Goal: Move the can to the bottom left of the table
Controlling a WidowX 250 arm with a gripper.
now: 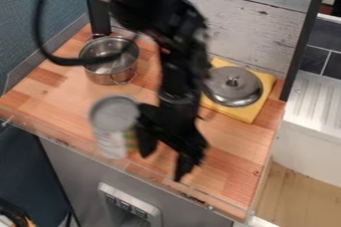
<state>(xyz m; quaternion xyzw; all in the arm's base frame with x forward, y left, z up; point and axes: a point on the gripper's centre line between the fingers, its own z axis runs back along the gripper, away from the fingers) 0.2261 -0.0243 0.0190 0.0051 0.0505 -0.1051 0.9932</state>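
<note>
Fingers spread, nothing's gripped by the black two-finger hand (162,166)! Just beside it, the silver-topped, pale-labelled metal can (114,126) is seen near the wooden counter's (41,90) front-left edge; gentle, low nudges are needed.

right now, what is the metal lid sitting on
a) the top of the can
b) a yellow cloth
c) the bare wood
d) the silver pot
b, the yellow cloth shows around the edge of the lid, while the silver pot stands uncovered on the wooden surface
</note>
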